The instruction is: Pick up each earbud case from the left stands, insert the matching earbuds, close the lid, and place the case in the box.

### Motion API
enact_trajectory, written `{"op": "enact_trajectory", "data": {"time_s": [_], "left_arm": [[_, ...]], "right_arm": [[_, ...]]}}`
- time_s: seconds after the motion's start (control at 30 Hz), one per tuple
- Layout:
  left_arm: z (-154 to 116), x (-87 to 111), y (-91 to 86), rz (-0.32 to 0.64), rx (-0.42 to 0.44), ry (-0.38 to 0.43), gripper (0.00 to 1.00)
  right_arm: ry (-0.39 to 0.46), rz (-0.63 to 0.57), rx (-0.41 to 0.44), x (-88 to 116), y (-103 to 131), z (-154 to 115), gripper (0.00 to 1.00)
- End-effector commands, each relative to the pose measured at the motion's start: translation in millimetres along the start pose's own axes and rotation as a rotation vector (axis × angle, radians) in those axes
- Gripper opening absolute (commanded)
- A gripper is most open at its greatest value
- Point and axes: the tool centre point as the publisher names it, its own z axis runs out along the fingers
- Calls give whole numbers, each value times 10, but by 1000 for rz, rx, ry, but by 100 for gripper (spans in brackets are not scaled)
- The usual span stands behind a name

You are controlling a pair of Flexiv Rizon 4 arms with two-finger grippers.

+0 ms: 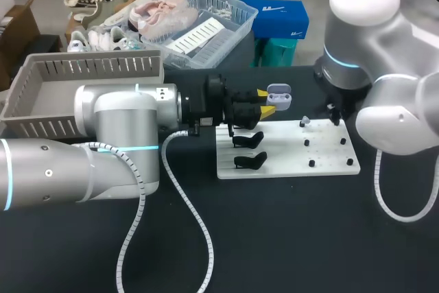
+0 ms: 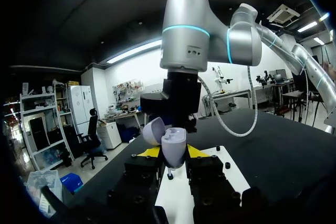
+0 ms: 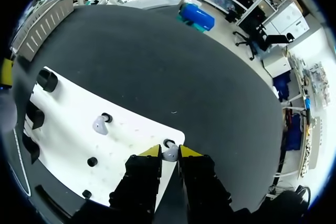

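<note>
Case (image 2: pixel 173 142) in L claw (image 2: pixel 172 153), earbud (image 3: pixel 169 154) in R claw (image 3: pixel 170 151)

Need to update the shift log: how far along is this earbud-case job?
Done: the pale lilac plastic earbud case is off its stand, lid open, clamped in the left claw. In hand: the right claw is at a small pale earbud on the white board; grip unclear. Left: that earbud and a second earbud on the board go in, then lid shut and case into the grey slatted box.
</note>
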Motion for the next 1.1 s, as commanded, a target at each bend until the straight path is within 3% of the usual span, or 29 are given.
{"op": "enact_trajectory", "data": {"time_s": [0.03,0.3,0.73,1.1], "left_arm": [[1,3,-9,2,-5,-1,0],[1,3,-9,2,-5,-1,0],[1,3,-9,2,-5,-1,0],[1,3,-9,2,-5,-1,0]], "right_arm": [[-9,3,10,54,7,-89,0],[-108,7,-57,98,51,-334,0],[-112,-75,-20,180,336,-816,0],[-112,-75,-20,180,336,-816,0]]}}
